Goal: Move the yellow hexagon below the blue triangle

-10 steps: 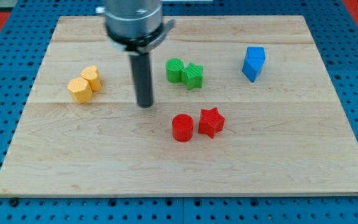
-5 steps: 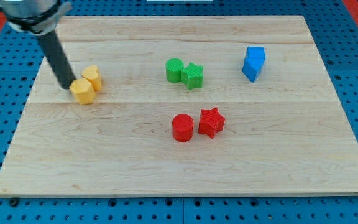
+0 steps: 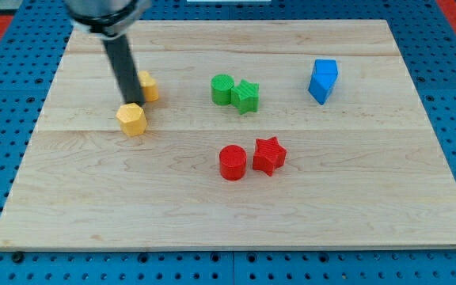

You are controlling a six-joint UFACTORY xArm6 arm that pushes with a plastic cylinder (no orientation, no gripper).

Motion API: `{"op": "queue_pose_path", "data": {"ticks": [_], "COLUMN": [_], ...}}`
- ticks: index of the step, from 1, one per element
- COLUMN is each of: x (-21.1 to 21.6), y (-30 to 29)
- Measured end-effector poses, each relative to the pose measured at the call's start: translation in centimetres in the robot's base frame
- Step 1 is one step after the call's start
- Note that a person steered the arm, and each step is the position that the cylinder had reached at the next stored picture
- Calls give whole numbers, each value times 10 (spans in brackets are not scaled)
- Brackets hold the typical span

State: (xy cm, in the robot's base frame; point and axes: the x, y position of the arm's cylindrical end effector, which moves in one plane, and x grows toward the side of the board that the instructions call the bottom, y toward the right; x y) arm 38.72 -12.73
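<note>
Bench (image 3: 236, 214): pale wooden board on a blue pegboard. No gripper fitted; the arm ends in a dark rod.

My tip (image 3: 133, 103): touching the upper edge of the yellow hexagon (image 3: 132, 119), between it and the second yellow block (image 3: 148, 86).

Yellow hexagon: left part of the board, well apart from the blue triangle (image 3: 323, 80) at upper right; compact, no clear long axis.

Count: two yellow, two green (cylinder (image 3: 222, 89), star (image 3: 245, 96), touching), two red (cylinder (image 3: 232, 162), star (image 3: 269, 154), just beside each other), two blue (cube, triangle, touching).

No legible writing.
</note>
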Motion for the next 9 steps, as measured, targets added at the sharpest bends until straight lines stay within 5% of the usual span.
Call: {"op": "queue_pose_path", "data": {"ticks": [3,5,7,9], "x": [36,39,67,80], "y": [-38,-5,-96,-66]}}
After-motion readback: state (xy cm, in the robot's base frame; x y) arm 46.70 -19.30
